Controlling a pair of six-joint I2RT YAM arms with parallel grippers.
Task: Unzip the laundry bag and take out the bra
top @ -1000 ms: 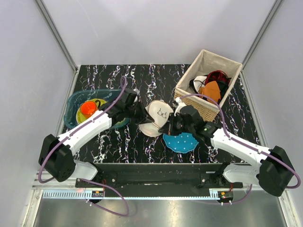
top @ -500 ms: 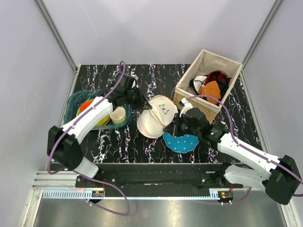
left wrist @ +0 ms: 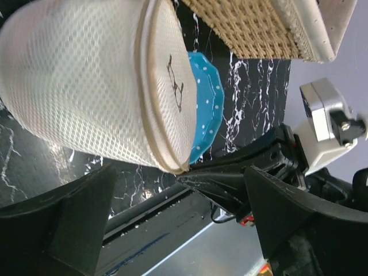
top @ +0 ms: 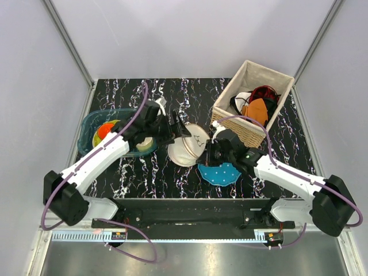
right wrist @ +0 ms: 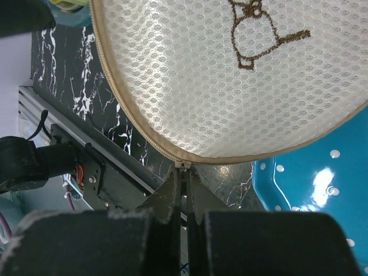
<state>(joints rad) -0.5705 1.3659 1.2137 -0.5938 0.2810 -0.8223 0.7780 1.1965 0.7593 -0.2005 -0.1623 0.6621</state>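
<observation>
The laundry bag [top: 188, 145], a cream mesh pouch with a brown embroidered figure, stands tilted on its rim at the table's middle. My left gripper [top: 177, 130] is at its upper left edge, open, with the bag [left wrist: 86, 86] beyond the wide-spread fingers [left wrist: 75, 218] and nothing between them. My right gripper [top: 208, 153] is at the bag's right rim. In the right wrist view the right gripper [right wrist: 184, 172] is shut on the zip pull [right wrist: 184, 165] at the seam of the bag [right wrist: 230, 75]. The zip looks closed. The bra is hidden.
A teal white-dotted disc [top: 219, 172] lies just right of and under the bag. A wicker basket [top: 275, 80] with orange, red and black clothes stands back right. A teal bin [top: 89, 123] with an orange cup and bowls sits at the left.
My left gripper has opened and let go of the bag's rim. The bag has dropped a little lower. The right gripper stays shut on the zip pull.
</observation>
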